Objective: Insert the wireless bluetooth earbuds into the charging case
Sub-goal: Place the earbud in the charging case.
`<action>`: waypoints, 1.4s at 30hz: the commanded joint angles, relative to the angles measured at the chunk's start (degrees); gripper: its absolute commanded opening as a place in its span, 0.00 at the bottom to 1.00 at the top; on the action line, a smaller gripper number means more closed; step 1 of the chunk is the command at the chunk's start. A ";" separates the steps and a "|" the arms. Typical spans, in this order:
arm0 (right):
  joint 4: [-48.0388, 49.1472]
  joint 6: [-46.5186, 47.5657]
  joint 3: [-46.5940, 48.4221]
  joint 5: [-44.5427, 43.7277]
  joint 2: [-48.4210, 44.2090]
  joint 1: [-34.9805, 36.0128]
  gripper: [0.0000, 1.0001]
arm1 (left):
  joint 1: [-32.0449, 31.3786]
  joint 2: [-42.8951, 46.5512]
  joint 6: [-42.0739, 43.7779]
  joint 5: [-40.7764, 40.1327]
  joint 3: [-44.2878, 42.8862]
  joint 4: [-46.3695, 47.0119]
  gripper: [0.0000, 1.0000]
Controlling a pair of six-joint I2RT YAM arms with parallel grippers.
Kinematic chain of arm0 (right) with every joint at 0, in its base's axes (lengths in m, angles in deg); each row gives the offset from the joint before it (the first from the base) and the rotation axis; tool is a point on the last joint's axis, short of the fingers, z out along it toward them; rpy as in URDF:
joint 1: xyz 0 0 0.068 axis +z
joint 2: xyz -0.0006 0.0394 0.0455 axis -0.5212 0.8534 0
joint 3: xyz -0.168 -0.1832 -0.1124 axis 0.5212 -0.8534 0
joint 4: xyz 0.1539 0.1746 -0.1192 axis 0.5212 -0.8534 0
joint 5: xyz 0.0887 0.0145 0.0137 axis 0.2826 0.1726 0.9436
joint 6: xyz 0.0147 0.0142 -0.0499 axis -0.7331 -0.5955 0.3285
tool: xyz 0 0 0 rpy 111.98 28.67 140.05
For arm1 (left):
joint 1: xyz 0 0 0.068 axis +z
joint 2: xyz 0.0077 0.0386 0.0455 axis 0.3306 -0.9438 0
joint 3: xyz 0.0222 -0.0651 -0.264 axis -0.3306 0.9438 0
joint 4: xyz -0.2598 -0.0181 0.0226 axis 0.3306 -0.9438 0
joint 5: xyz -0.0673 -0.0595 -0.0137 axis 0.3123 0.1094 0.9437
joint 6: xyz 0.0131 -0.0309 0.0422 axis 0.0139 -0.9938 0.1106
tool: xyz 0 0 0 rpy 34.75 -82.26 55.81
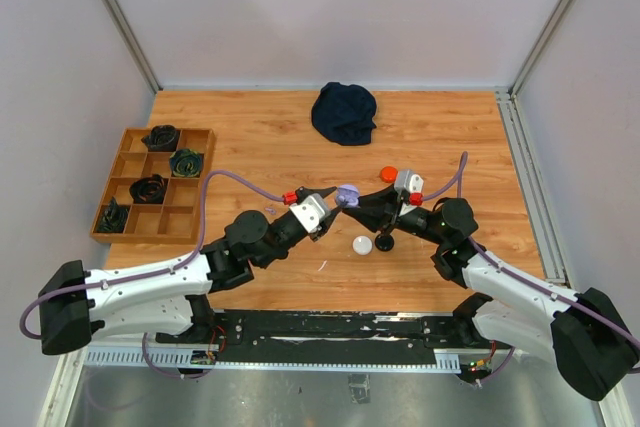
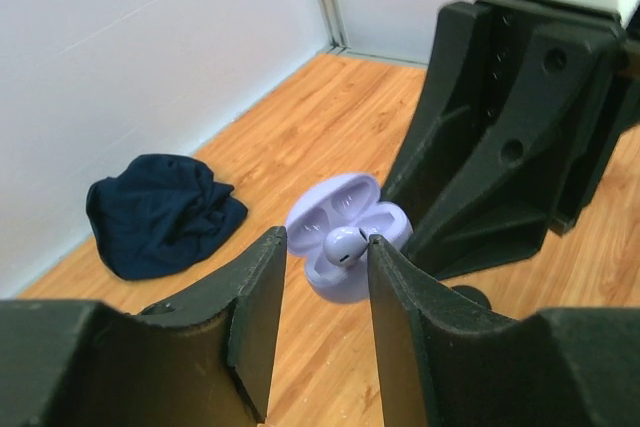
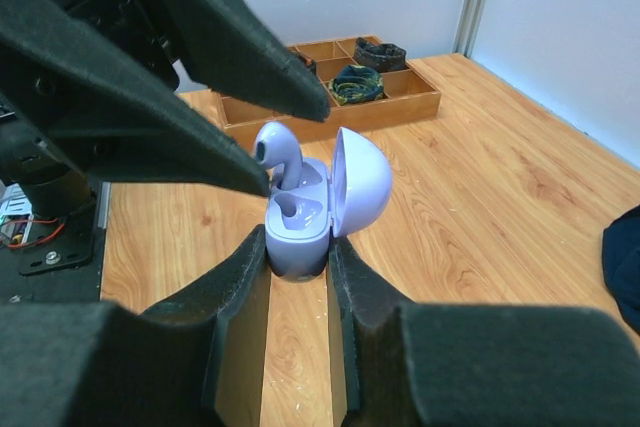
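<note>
This is looking like a robotics lab cell: plain grey walls (image 1: 330,7) and aluminium posts (image 1: 120,17) are enclosing a wooden table (image 1: 260,137).

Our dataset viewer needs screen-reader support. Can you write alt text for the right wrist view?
The right tool grips the base of an open lilac charging case, with a lilac earbud standing stem-down in one well. The left tool straddles the earbud; a wooden compartment tray sits behind.
</note>
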 commanded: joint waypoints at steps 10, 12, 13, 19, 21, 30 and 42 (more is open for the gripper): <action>2.68 0.74 -0.48 0.65 -1.19 1.80 0.06 | -0.29 -1.48 -6.63 -3.11 -5.67 -7.04 0.47; 2.70 0.68 -0.53 0.62 -1.31 1.80 0.06 | -0.33 -1.68 -6.91 -2.47 -5.87 -7.35 0.47; 2.70 0.79 -0.61 0.61 -1.36 1.79 0.06 | -0.29 -1.73 -7.10 -2.13 -5.86 -7.45 0.47; 2.70 1.02 -0.85 0.39 -1.30 1.78 0.06 | -0.29 -1.49 -8.21 -2.11 -6.41 -8.65 0.50; 2.70 1.00 -0.96 0.23 -1.29 1.79 0.06 | -0.34 -1.38 -8.97 -1.90 -6.77 -9.42 0.52; 2.72 1.60 -1.77 -1.77 -1.21 1.80 0.06 | -0.29 -0.24 -15.83 -4.36 -10.30 -15.19 0.60; 2.34 2.39 -2.60 -4.15 -1.56 1.80 0.06 | 0.12 2.89 -26.29 -14.75 -13.35 -25.34 0.68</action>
